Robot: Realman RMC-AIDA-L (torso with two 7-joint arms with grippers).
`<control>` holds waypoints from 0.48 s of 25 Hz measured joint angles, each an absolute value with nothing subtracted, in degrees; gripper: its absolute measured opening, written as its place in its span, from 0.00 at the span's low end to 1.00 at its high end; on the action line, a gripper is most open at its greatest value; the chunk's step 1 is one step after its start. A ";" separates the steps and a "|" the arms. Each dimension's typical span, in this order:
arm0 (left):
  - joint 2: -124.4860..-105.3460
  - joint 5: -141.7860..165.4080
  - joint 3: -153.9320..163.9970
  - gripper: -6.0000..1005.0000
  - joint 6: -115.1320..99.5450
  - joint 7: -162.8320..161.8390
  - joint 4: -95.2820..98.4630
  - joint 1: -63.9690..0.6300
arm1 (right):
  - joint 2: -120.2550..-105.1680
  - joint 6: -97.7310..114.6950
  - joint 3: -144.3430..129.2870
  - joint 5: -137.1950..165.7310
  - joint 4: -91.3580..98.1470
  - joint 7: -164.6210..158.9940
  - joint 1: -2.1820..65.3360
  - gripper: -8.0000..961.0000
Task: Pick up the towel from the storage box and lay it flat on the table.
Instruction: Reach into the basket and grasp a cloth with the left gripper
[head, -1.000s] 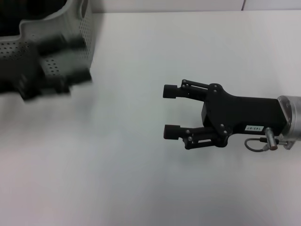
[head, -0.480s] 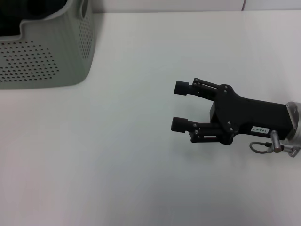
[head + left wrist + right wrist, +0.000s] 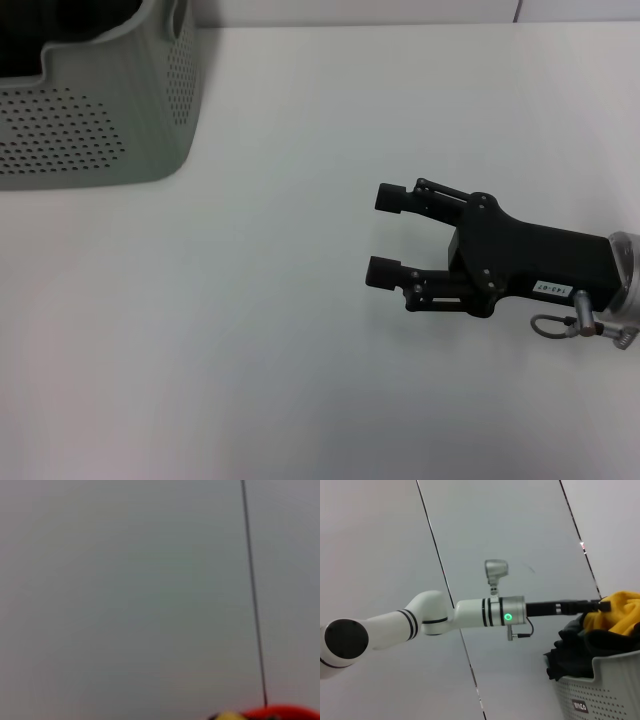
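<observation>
Gone from the head view since a second ago is the left arm; the black right gripper (image 3: 383, 235) has drifted slightly right and lower, fingers spread, holding nothing, hovering level above the broad white table (image 3: 300, 330). Right wrist view: left gripper (image 3: 600, 606) reaches horizontally over the pale grey-green perforated plastic storage box (image 3: 600, 692), its open fingers at the yellow and dark green-grey towel (image 3: 615, 617), bunched above the rim.
</observation>
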State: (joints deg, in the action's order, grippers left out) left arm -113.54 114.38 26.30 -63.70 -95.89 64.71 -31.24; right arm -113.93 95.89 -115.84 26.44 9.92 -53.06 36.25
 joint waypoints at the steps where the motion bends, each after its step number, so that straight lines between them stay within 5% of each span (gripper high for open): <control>1: -113.53 116.33 27.41 0.87 -62.69 -97.13 64.68 -31.49 | -113.95 95.82 -115.83 26.48 9.98 -53.07 36.24 0.93; 12: -112.52 115.56 28.54 0.85 -62.82 -100.99 62.70 -30.72 | -114.20 95.03 -115.84 26.61 9.73 -53.07 35.86 0.92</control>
State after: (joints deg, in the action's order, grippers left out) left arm -112.52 115.56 28.54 -62.82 -100.99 62.70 -30.72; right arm -114.20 95.03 -115.84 26.61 9.73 -53.07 35.86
